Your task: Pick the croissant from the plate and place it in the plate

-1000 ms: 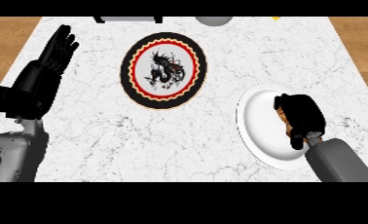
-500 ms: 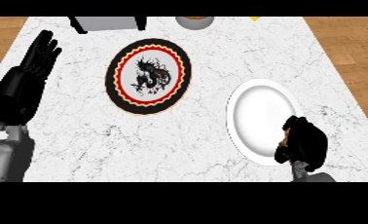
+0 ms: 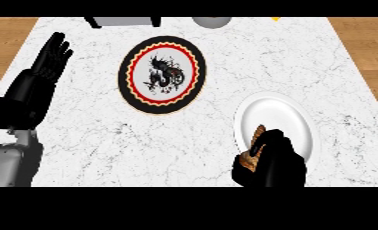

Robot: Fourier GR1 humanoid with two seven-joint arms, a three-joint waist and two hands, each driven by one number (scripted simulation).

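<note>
We see our left hand [image 3: 44, 71] matte black, slim-fingered, above a pale grey forearm [image 3: 16, 161]; our right hand [image 3: 280, 166] is black too.

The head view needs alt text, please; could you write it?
The right hand, curled round a croissant, is at the near rim of the white plate. A black, red-ringed plate lies farther left on the counter; the left hand rests open at left.

Two plates, one patterned plate [image 3: 162, 74] and one white plate [image 3: 284, 116], are sitting on the counter [image 3: 88, 139]; one croissant [image 3: 255, 141] is showing.
</note>
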